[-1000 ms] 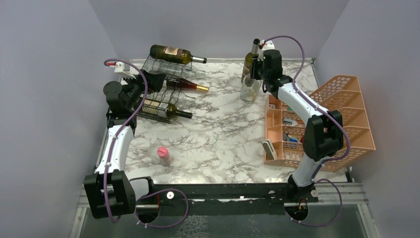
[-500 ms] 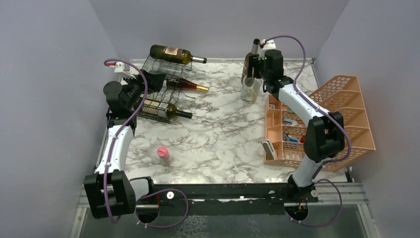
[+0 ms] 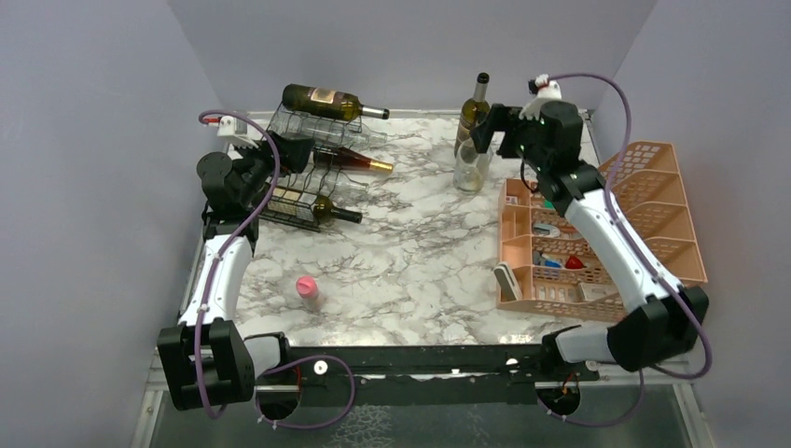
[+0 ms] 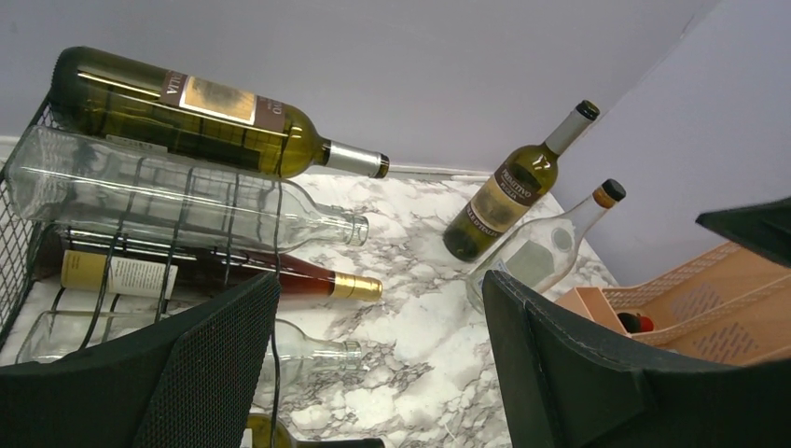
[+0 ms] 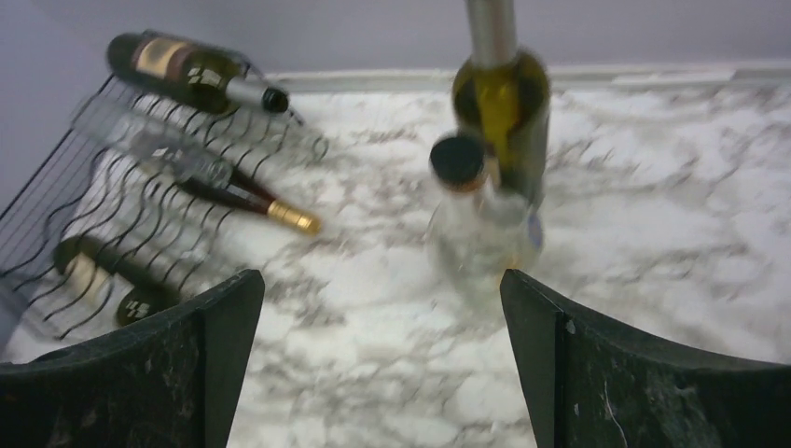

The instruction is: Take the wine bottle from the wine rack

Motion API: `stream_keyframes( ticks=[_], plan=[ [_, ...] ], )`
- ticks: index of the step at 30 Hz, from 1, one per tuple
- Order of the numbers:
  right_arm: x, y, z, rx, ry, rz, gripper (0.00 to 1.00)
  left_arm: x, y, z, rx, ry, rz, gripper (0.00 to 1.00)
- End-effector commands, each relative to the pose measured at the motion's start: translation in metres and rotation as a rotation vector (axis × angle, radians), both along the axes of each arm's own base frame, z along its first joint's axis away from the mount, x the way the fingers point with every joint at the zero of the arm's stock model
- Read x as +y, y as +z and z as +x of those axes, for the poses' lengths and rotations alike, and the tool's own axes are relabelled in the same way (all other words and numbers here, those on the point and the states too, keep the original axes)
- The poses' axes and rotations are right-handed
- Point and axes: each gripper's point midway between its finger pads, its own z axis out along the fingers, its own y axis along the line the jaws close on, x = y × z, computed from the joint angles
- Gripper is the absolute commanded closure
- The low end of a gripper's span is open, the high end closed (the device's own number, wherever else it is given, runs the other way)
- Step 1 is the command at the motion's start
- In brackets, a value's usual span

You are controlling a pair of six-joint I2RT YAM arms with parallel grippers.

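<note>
Just ahead of the wide-spread right end effector (image 5: 381,280) stands the green wine bottle (image 5: 504,103), untouched.

The table (image 3: 420,252) is white marble veined grey. The rack (image 3: 284,119) is black wire. The top bottle (image 3: 326,101) is dark green with a tan label; a lower bottle (image 3: 350,159) is brown-red with a gold neck. The organizer (image 3: 653,187) is peach, the cables (image 3: 606,93) purple, the walls (image 3: 93,140) lilac-grey.

A green wine bottle (image 4: 187,110) atop the wine rack (image 4: 17,243), clear bottle (image 4: 187,201) just beneath.
</note>
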Motion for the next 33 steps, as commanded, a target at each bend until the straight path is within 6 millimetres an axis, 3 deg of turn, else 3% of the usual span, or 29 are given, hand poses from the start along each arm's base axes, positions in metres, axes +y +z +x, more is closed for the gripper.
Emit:
stream_keyframes(
  ticks=[1, 3, 8, 12, 16, 21, 24, 26, 33],
  plan=[
    [0.031, -0.05, -0.062, 0.185, 0.159, 0.226, 0.0, -0.011, 0.016, 0.0, -0.065, -0.023, 0.033, 0.15],
    [0.049, -0.065, -0.084, 0.212, 0.222, 0.293, 0.0, -0.017, 0.015, -0.001, -0.066, -0.037, 0.041, 0.15],
    [0.118, -0.096, -0.131, 0.292, 0.364, 0.281, 0.0, -0.019, 0.015, -0.001, -0.066, -0.038, 0.054, 0.15],
    [0.156, -0.117, -0.152, 0.347, 0.45, 0.407, 0.0, -0.014, 0.008, 0.003, -0.047, -0.003, 0.086, 0.15],
    [0.193, -0.124, -0.155, 0.371, 0.492, 0.512, 0.0, -0.013, 0.001, 0.008, -0.018, 0.002, 0.091, 0.15],
    [0.239, -0.12, -0.13, 0.329, 0.515, 0.574, 0.0, -0.014, 0.007, 0.005, -0.029, -0.001, 0.093, 0.15],
    [0.264, -0.133, -0.103, 0.32, 0.505, 0.604, 0.0, -0.013, 0.014, 0.001, -0.049, 0.008, 0.11, 0.14],
    [0.281, -0.13, -0.083, 0.305, 0.491, 0.631, 0.0, -0.011, 0.019, -0.001, -0.058, 0.02, 0.113, 0.15],
    [0.315, -0.134, -0.02, 0.231, 0.388, 0.746, 0.0, -0.014, 0.029, -0.006, -0.072, 0.004, 0.103, 0.14]
  ],
)
